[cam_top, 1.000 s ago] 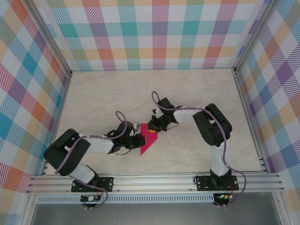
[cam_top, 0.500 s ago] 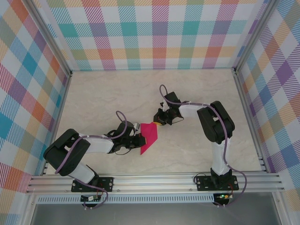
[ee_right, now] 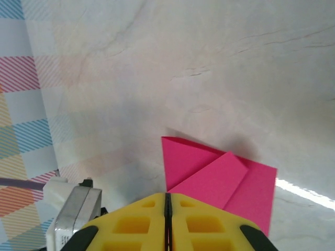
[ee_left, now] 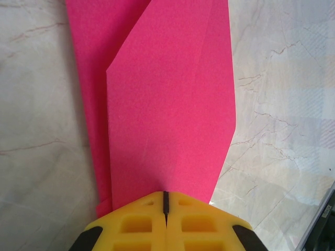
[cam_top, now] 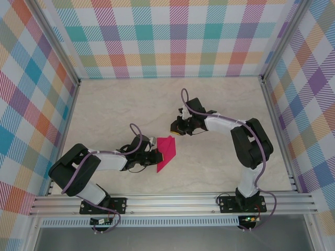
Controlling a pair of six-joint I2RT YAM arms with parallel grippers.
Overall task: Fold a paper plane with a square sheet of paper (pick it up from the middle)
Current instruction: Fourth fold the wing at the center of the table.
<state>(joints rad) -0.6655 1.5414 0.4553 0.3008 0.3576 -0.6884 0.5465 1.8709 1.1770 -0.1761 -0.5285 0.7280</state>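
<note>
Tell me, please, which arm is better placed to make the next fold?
Right, probably: the right gripper hangs free, jaws shut, just beyond the paper, while the left gripper seems to pin it down.

The top view shows one folded magenta sheet of paper (cam_top: pixel 166 153) at the centre of the frame and one marble-patterned table (cam_top: pixel 131 104). There are two robot arms, the left arm (cam_top: pixel 99 162) at lower left and the right arm (cam_top: pixel 246 141) at right, with two grippers in all, the left gripper (cam_top: pixel 156 156) and the right gripper (cam_top: pixel 176 128). Three plaid walls (cam_top: pixel 172 36) stand at the left, top and right of the frame, and two purple cables (cam_top: pixel 135 127) loop up, one per arm.
</note>
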